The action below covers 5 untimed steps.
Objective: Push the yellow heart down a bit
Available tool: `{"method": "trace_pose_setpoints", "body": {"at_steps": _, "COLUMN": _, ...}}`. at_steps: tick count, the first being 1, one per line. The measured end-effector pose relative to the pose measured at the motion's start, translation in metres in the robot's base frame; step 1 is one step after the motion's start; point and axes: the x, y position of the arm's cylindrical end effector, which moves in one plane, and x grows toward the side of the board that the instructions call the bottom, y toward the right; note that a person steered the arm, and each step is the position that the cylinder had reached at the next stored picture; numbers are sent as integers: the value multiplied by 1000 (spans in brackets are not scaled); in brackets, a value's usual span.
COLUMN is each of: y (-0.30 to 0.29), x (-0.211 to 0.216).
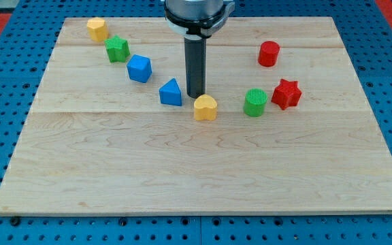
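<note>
The yellow heart lies near the middle of the wooden board. My tip stands just above the heart's upper left edge, touching or nearly touching it. The blue triangle sits close to the tip's left. The dark rod rises straight up from the tip to the arm's head at the view's top.
A blue block, a green star and a yellow block run up toward the view's top left. A green cylinder, a red star and a red cylinder stand at the right.
</note>
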Motion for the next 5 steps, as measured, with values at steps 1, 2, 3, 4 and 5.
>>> {"method": "trace_pose_setpoints", "body": {"at_steps": 1, "y": 14, "x": 6}}
{"method": "trace_pose_setpoints", "body": {"at_steps": 2, "y": 23, "x": 13}}
{"method": "trace_pose_setpoints", "body": {"at_steps": 3, "y": 23, "x": 12}}
{"method": "trace_pose_setpoints", "body": {"at_steps": 4, "y": 41, "x": -10}}
{"method": "trace_pose_setpoints", "body": {"at_steps": 5, "y": 86, "x": -15}}
